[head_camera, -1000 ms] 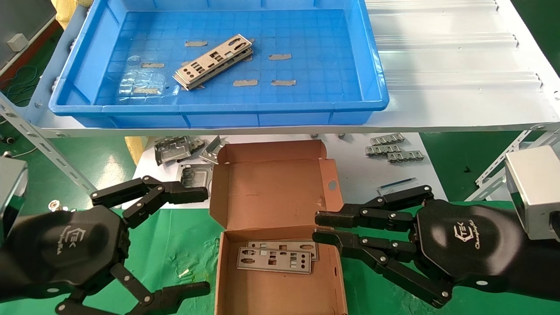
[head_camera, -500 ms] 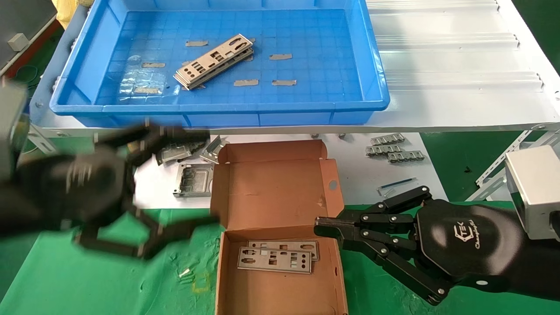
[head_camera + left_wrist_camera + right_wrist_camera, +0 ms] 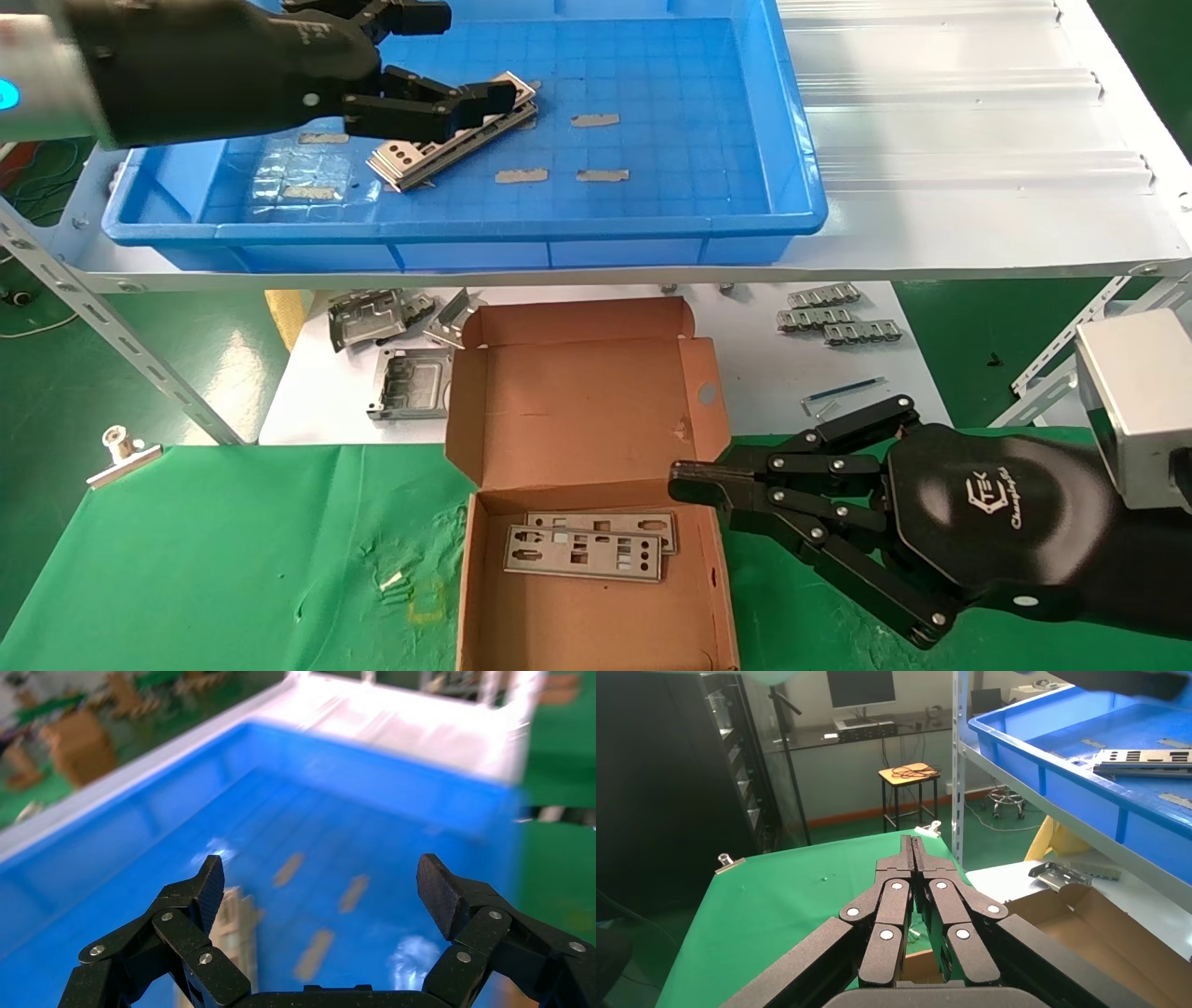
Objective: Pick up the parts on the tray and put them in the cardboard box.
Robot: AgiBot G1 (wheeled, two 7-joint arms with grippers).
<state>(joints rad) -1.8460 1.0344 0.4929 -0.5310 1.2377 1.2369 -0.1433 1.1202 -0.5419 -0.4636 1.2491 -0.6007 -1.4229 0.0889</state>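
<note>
the parts [image 3: 447,140] lie stacked aslant on the tray [image 3: 652,228] floor, two more already flat in the cardboard box [image 3: 577,410]. the left gripper [image 3: 447,56] hovers over the stack, jaws spread wide and empty, likely to straddle it. the right gripper [image 3: 684,480] rests closed and empty beside the box, fingertips over its right edge.

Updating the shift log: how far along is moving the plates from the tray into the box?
Two plates already lie in the cardboard box. The open left gripper is over the remaining stack in the tray, gripping nothing. The right gripper sits shut beside the box.
</note>
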